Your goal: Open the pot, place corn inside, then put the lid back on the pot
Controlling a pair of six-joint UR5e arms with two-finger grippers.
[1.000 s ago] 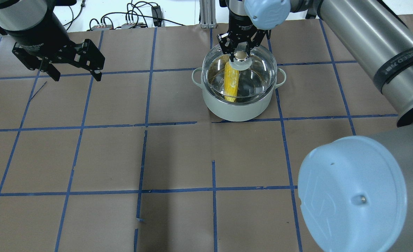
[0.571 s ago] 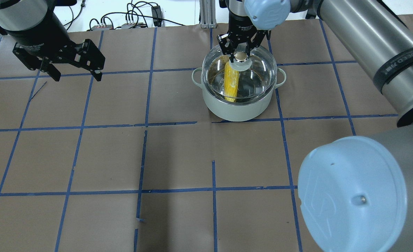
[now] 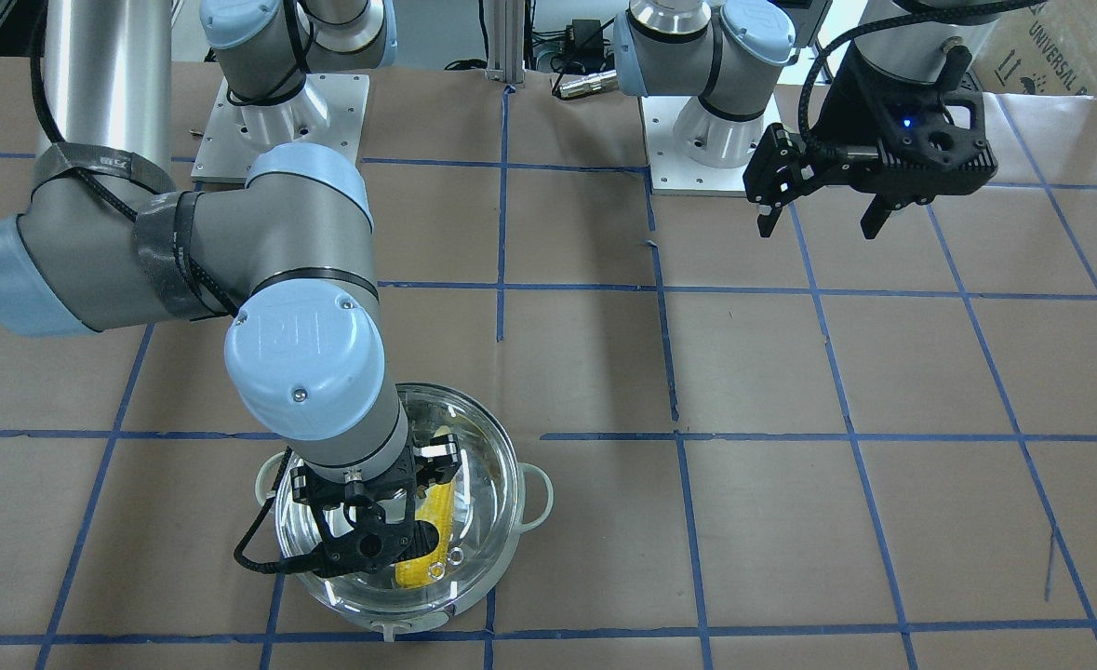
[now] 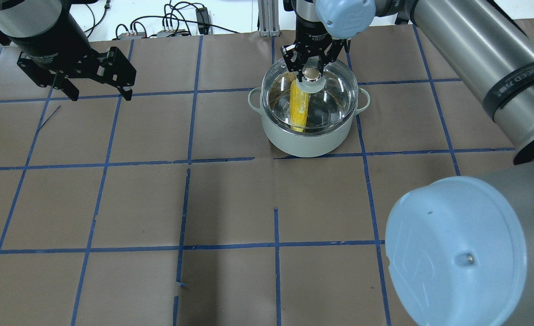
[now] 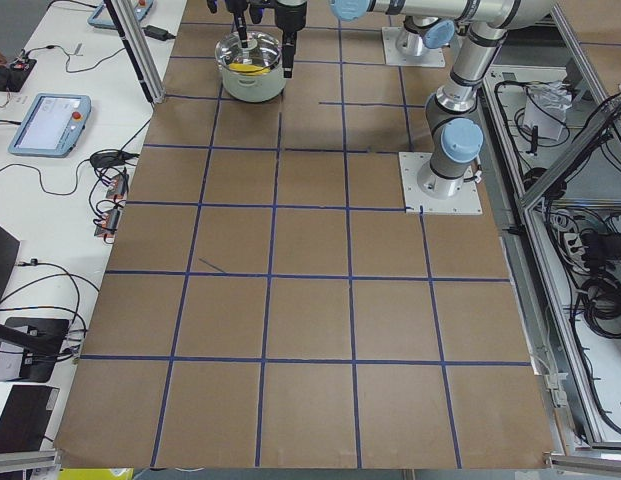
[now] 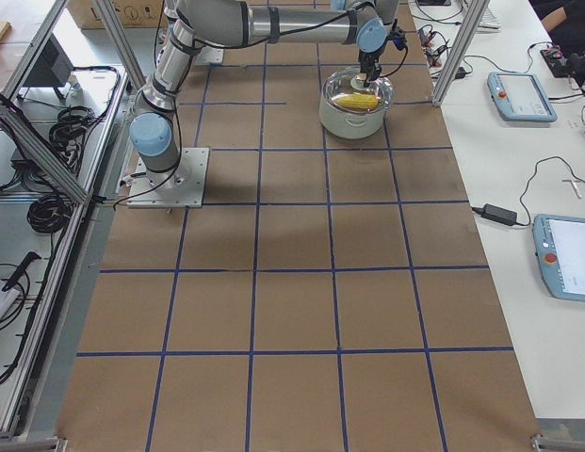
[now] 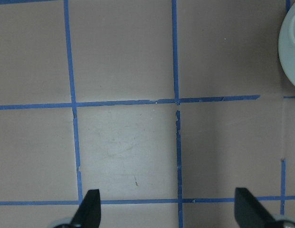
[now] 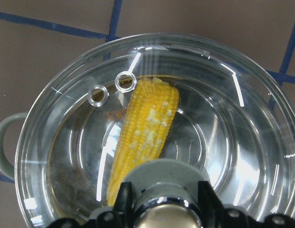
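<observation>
The pale mint pot [image 4: 307, 142] stands at the far middle of the table. The yellow corn [image 4: 299, 106] lies inside it, seen through the clear glass lid [image 4: 334, 97], which sits on the pot's rim. My right gripper [image 4: 311, 71] is over the lid's centre with its fingers shut on either side of the silver-topped knob. The right wrist view shows the corn [image 8: 147, 128] under the lid [image 8: 223, 123], with two vent rings to its left. My left gripper [image 4: 100, 95] hangs open and empty above the far left of the table, well away from the pot.
The brown paper table [image 4: 230, 203] carries a grid of blue tape lines. Cables and connector boxes [image 4: 167, 27] lie beyond the far edge. The right arm's elbow [image 4: 457, 249] fills the near right of the overhead view. The left wrist view catches the pot's edge [image 7: 292, 47].
My left gripper has drifted slightly toward the far edge. My right gripper and the lid have barely moved.
</observation>
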